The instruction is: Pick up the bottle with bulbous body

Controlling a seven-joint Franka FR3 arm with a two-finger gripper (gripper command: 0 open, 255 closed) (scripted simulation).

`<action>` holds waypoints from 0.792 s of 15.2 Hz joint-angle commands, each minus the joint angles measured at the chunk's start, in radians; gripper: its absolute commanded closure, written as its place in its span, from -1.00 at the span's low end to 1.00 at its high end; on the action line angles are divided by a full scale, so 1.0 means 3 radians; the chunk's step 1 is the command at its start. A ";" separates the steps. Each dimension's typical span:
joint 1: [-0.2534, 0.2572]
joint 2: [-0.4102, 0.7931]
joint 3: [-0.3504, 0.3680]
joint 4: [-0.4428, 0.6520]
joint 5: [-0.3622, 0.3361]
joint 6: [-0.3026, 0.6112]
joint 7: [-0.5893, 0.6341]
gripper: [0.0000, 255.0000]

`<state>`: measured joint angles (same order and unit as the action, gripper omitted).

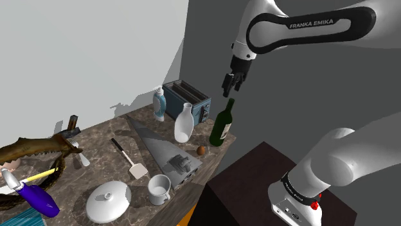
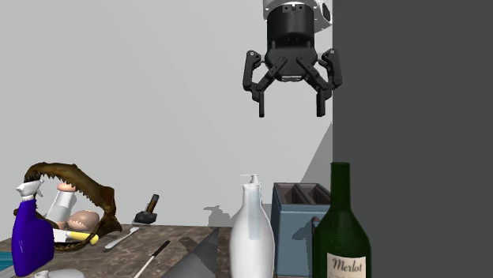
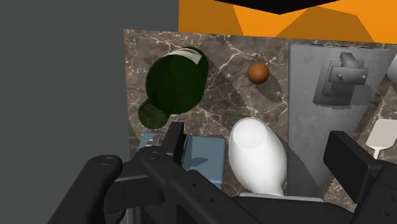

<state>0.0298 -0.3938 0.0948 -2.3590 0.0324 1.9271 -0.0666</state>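
Observation:
The bulbous white bottle (image 1: 183, 123) stands upright on the marble counter (image 1: 103, 144), near a blue-grey toaster (image 1: 186, 99) and a green wine bottle (image 1: 222, 125). In the second exterior view the white bottle (image 2: 251, 229) has a slim neck and stands to the left of the wine bottle (image 2: 340, 233). My black gripper (image 1: 231, 86) hangs open well above both bottles, holding nothing. Its fingers (image 2: 320, 91) are spread wide, high over the counter. Seen from the wrist, the gripper (image 3: 257, 137) looks straight down on the white bottle (image 3: 256, 154), with the green bottle (image 3: 175, 83) off to one side.
A white-and-blue bottle (image 1: 159, 104) stands beside the toaster's left end. A small brown ball (image 1: 201, 150), a grey wedge-shaped slab (image 1: 164, 151), a spatula (image 1: 128, 159), a mug (image 1: 159, 189), a lid (image 1: 109, 200) and a blue spray bottle (image 1: 35, 196) share the counter. A dark wall (image 2: 411, 118) rises close by.

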 commanded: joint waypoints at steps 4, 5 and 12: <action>0.0050 0.0582 0.0113 0.0192 -0.0002 0.0401 0.0112 -1.00; 0.0059 0.0703 0.0133 0.0242 -0.0010 0.0473 0.0134 -1.00; 0.0137 0.1572 0.0239 0.0709 -0.0124 0.0876 0.0307 -1.00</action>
<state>0.0656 0.0353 0.1613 -2.1763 0.0017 2.1768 0.0146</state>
